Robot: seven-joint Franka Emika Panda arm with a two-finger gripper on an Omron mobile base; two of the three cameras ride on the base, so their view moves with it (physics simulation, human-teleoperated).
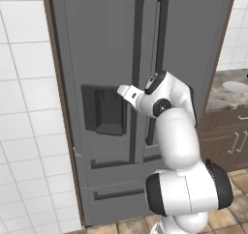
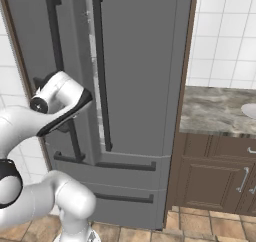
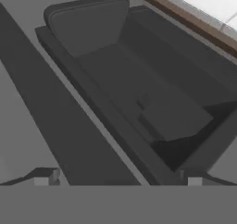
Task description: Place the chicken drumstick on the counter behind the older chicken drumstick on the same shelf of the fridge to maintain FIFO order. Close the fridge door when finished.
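The dark grey fridge [image 1: 97, 39] stands with its left upper door just ajar and the right one shut, so the shelf and any chicken drumstick inside are hidden. My gripper [image 1: 121, 90] hovers close in front of the left door, beside the square dispenser recess [image 1: 104, 109]. In the hand view the gripper [image 3: 119, 177] is open, its fingertips [image 3: 44, 177] far apart with nothing between them, and the dispenser recess [image 3: 139, 89] lies just ahead. The stone counter [image 2: 215, 111] sits to the right of the fridge; no drumstick shows on its visible part.
Long dark vertical handles [image 1: 137, 78] run down both doors, one right beside the hand. Two drawer fronts [image 2: 125, 186] lie below. A pale dish [image 2: 248, 110] rests on the counter above brown cabinets [image 2: 210, 181]. White tiled wall [image 1: 24, 131] flanks the fridge on the left.
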